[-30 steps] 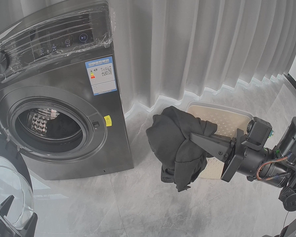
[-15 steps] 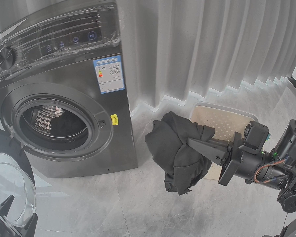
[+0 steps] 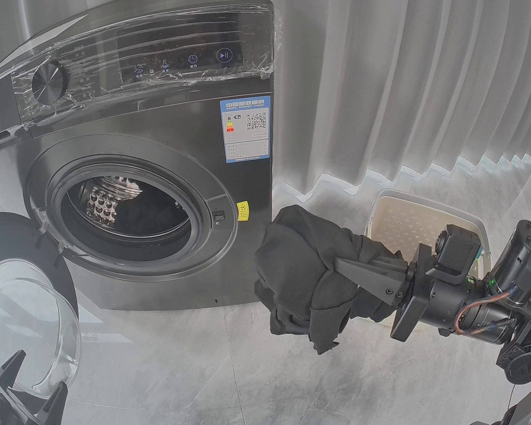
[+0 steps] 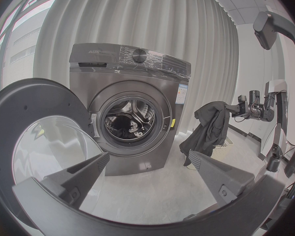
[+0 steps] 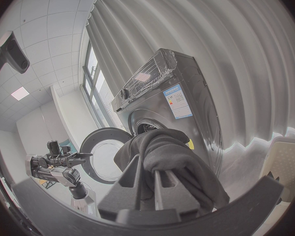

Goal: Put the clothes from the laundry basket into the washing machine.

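I have the right gripper clamped on the black garment, which hangs in the air between the washer and the basket, while my left gripper sits spread wide, low by the open door, and dark cloth lies in the drum.
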### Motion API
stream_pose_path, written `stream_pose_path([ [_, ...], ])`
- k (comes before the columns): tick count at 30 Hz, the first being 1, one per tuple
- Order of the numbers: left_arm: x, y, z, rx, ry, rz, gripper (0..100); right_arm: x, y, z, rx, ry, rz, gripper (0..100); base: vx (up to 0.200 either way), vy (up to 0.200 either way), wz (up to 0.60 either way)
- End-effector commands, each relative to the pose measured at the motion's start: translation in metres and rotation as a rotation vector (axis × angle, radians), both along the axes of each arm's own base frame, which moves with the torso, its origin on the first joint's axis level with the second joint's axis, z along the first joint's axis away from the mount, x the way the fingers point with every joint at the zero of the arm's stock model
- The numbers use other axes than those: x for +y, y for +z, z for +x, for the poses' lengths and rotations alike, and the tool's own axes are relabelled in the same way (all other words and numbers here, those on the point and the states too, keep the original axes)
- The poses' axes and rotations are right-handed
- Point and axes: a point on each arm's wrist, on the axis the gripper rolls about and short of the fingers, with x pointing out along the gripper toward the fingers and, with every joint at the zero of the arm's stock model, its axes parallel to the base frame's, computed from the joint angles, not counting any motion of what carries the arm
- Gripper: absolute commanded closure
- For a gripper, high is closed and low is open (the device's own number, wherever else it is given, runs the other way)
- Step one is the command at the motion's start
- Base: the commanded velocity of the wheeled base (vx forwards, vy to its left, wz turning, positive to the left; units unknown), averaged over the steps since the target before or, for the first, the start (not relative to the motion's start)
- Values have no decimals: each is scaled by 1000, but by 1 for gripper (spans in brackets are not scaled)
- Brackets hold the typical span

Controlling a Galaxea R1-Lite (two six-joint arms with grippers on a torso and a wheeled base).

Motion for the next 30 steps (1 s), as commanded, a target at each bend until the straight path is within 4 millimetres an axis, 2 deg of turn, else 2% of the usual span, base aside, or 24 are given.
stream_pose_path([
  [1, 0, -5, 1, 19, 0, 2, 0, 0, 0, 0, -2, -1, 2, 100, 0, 0, 600],
  [5, 0, -5, 1, 17, 0, 2, 0, 0, 2, 0, -5, 2, 6, 100, 0, 0, 600],
  [26, 0, -5, 1, 17, 0, 0, 0, 3, 2, -4, -2, 18, 12, 100, 0, 0, 0],
  [30, 0, -5, 1, 17, 0, 0, 0, 3, 5, -2, -8, 16, 19, 100, 0, 0, 600],
])
